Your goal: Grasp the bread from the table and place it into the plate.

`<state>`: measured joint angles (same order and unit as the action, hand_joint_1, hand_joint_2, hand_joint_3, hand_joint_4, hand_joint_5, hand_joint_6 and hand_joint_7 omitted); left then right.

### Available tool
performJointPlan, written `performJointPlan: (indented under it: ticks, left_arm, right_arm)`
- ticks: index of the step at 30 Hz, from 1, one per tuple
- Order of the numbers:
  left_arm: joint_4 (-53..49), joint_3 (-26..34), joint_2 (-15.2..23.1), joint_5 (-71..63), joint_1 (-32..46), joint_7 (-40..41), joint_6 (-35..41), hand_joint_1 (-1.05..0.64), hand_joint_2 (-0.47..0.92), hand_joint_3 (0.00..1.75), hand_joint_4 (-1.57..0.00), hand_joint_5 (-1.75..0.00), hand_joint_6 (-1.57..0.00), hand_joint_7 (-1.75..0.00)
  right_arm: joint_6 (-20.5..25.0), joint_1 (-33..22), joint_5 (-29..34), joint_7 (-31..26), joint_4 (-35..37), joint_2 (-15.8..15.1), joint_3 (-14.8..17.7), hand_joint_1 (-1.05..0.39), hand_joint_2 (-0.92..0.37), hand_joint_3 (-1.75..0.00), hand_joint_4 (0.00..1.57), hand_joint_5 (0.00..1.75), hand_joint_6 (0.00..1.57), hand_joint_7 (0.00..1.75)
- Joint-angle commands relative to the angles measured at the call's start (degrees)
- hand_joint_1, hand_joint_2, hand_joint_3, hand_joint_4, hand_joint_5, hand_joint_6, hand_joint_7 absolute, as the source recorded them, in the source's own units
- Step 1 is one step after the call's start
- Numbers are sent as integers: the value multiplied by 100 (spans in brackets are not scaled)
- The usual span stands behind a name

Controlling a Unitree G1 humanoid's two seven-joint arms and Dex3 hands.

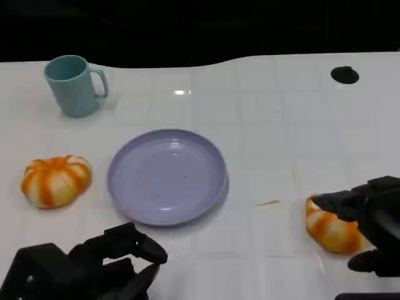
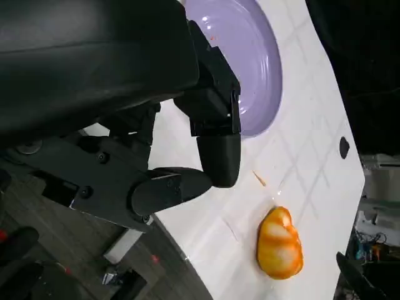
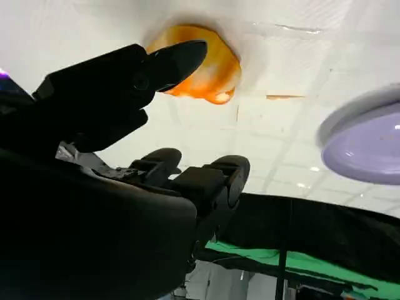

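Two orange-and-white bread rolls lie on the white table. One bread roll (image 1: 56, 180) sits left of the purple plate (image 1: 125, 187). The other bread roll (image 1: 330, 231) (image 2: 280, 245) (image 3: 212, 78) lies at the right, and my right hand (image 1: 374, 220) (image 3: 140, 119) hovers beside and partly over it with fingers spread, not gripping it. My left hand (image 1: 94, 265) (image 2: 187, 125) hangs low in front of the plate (image 2: 256, 56), fingers closed and holding nothing. The plate (image 3: 369, 144) is bare apart from a few crumbs.
A teal mug (image 1: 73, 84) stands at the back left, handle to the right. A small black hole (image 1: 344, 75) marks the table at the back right. A thin crumb sliver (image 1: 267, 202) lies between plate and right roll.
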<state>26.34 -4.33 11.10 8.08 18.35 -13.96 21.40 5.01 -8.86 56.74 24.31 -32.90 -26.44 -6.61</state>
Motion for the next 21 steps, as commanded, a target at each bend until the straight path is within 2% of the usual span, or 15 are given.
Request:
performJointPlan:
  ticks: [1, 7, 16, 21]
  left_arm:
    - [10, -3, 31, -40, 1, 12, -21, -29, 80, 64, -68, -175, -63, -129]
    - [15, -38, 37, -98, 15, 24, -74, -30, 80, 64, -67, -175, -63, -129]
    - [52, -42, 37, -128, 47, 22, -84, -31, 80, 64, -68, -175, -63, -130]
    - [109, -38, 25, -107, 68, 32, -32, -31, 80, 64, -68, -175, -63, -130]
  right_arm:
    - [28, 157, 158, 83, 112, -48, -73, -52, -77, 0, 29, 18, 37, 0]
    - [29, 345, 266, 13, 612, -42, -247, -49, -77, -1, 29, 17, 36, 0]
    - [44, 917, 91, -378, 1888, 52, -521, -48, -81, -1, 33, 16, 40, 1]
    - [216, 1246, 41, -401, 2498, 131, -710, -48, -82, -1, 32, 14, 41, 1]
